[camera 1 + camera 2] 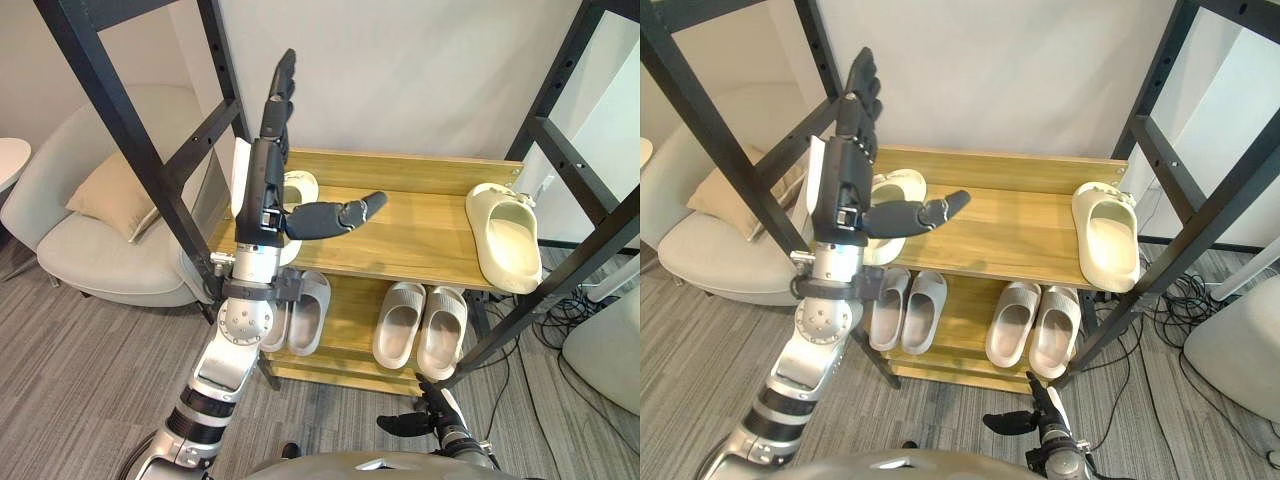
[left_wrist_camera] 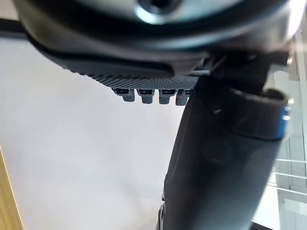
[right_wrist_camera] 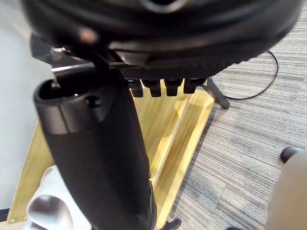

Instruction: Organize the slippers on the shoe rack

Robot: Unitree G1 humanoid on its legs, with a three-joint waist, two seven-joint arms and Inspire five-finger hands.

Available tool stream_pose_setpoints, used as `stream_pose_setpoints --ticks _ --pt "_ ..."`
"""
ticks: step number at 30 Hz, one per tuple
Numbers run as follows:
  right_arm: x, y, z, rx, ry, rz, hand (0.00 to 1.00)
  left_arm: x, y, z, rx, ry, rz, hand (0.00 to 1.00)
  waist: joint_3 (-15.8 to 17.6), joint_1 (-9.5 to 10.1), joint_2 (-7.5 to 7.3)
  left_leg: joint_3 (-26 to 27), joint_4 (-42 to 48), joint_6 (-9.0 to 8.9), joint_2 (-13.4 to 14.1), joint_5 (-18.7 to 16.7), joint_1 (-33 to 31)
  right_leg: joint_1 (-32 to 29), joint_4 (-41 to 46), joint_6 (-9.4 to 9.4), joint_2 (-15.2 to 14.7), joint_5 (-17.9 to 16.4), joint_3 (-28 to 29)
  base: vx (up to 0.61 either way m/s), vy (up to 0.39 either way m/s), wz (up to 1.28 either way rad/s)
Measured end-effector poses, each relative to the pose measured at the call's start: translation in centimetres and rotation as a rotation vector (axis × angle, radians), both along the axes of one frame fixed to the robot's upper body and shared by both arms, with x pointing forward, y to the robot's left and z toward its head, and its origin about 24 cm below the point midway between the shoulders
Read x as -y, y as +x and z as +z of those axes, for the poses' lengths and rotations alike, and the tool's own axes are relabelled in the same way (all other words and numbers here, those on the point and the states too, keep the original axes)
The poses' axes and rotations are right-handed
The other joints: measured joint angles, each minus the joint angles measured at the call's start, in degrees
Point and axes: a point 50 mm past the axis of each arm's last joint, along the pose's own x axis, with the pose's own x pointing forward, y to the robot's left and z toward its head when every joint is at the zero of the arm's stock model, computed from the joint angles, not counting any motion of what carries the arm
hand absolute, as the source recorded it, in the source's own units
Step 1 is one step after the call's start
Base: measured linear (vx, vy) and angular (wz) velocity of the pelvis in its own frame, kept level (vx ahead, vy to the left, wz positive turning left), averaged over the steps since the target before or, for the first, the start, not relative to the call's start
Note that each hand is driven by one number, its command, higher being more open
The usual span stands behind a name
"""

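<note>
Our left hand stands raised at centre left, fingers straight, empty; our right hand hangs relaxed and empty at the bottom. On the rack, a right slipper and a left slipper lie on top, and two pairs lie below.

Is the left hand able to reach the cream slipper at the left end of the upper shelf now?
Probably yes. The left hand is open and raised just in front of that slipper, which it partly hides; nothing lies between them on the upper shelf.
</note>
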Motion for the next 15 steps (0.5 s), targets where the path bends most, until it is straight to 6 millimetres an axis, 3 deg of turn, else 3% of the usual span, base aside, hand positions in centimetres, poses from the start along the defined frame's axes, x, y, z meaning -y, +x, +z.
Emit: stream_pose_setpoints --ticks 6,10,15 --pt "0.5 -1.2 -0.2 -0.031 0.018 -0.025 1.00 -2.3 1.6 0.4 0.042 0.243 0.166 1.00 0.5 -0.14 -0.32 1.4 0.0 -0.27 0.4 -0.2 -0.1 -0.8 -0.2 -0.45 0.6 0.4 1.5 -0.02 0.004 -0.13" --pt "0.8 -2.1 -0.3 -0.056 0.020 -0.023 1.00 -4.2 3.5 -0.6 0.002 0.490 0.286 1.00 0.9 -0.66 -0.21 1.9 0.0 -0.50 0.8 -0.4 -0.2 -1.2 -0.5 -0.72 0.9 0.4 2.0 -0.03 0.002 -0.07" --pt "0.9 -2.1 -0.3 -0.057 0.026 -0.030 1.00 -5.5 4.0 -0.8 -0.004 0.652 0.384 1.00 1.3 -0.66 -0.31 2.4 0.1 -0.61 1.0 -0.5 -1.5 -2.7 -0.8 -0.64 1.1 0.7 2.6 0.00 0.002 -0.07"
